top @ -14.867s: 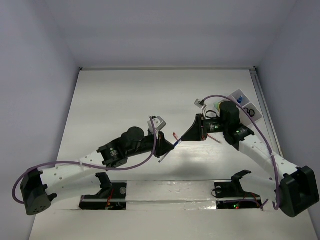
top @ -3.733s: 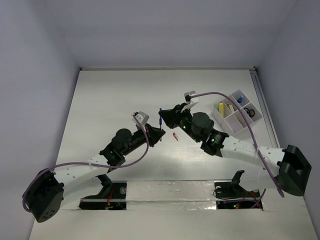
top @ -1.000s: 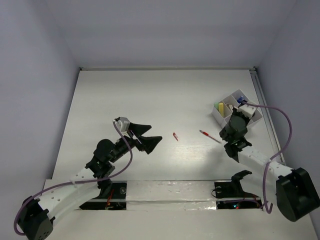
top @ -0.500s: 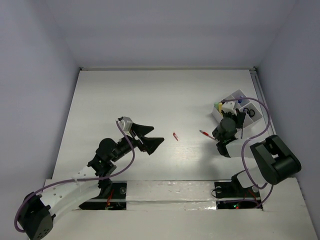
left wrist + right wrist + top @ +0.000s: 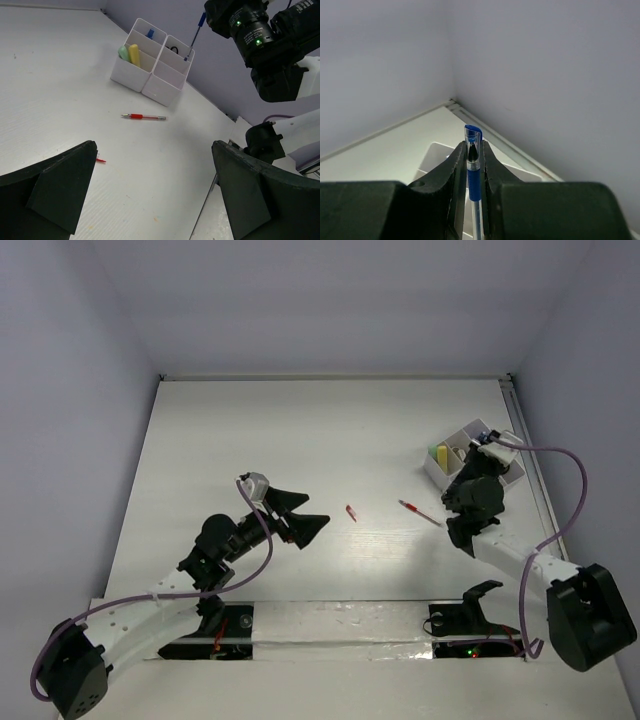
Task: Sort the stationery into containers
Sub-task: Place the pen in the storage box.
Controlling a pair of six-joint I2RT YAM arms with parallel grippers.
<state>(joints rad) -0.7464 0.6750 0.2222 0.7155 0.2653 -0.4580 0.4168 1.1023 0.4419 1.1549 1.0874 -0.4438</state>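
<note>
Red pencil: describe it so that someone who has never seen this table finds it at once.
Find the white organiser tray at the table's far right. Just in front of it, toward the near edge and slightly left, the red pencil lies flat on the tabletop. It is a long thin stick, unlike the tiny red bit farther left.

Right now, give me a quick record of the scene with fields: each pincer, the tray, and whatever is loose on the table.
left pincer: open, empty, above the table
right pincer: shut on the blue pen, tip up over the tray
tray contents: mint eraser and yellow marker, among others
loose on table: red pencil, small red bit
pending: blue pen not yet released
</note>
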